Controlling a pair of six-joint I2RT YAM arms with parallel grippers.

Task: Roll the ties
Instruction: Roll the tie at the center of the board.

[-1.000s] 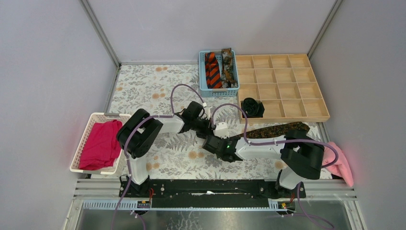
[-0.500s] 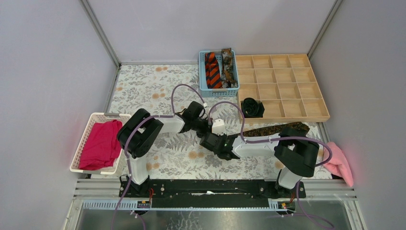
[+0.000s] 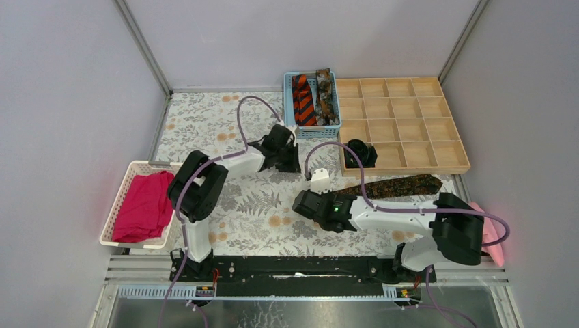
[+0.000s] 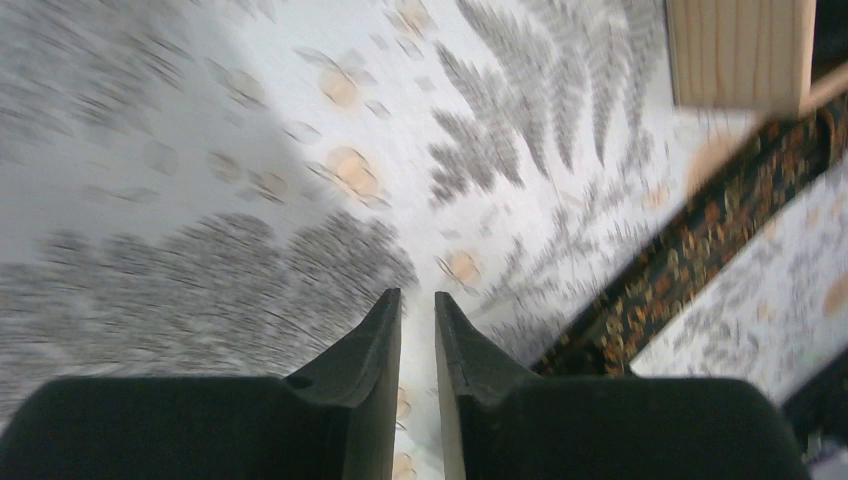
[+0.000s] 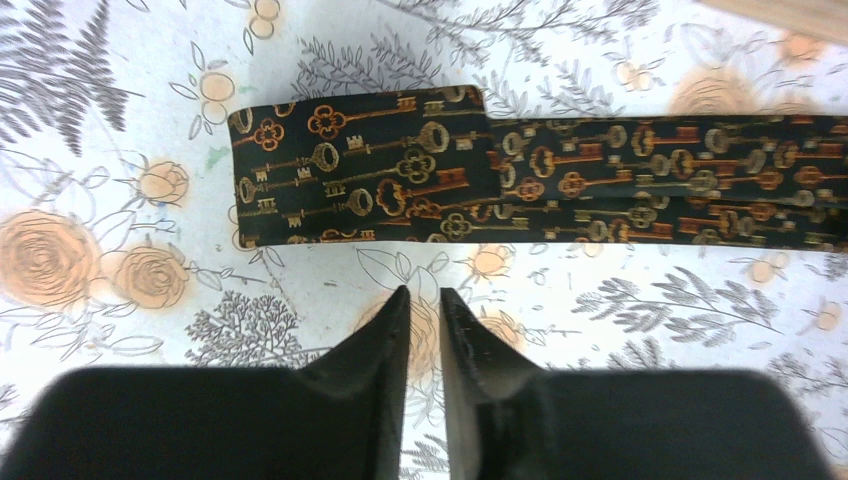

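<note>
Brown tie [image 5: 620, 170] lies flat on the table [image 3: 205, 123], just in front of the tray [image 3: 410, 169], its end doubled over.

Right gripper [image 5: 425, 305] hovers just short of that fold, jaws a narrow slit apart, empty. Left gripper [image 4: 418, 310] is likewise barely parted and holds nothing, off toward the basket [image 3: 311, 132].

Black tie [image 3: 360, 152] sits coiled in a tray cell.

Next turn likely needs a wider opening. Catch the fold squarely and keep the layers aligned and snug, or the coil skews.
</note>
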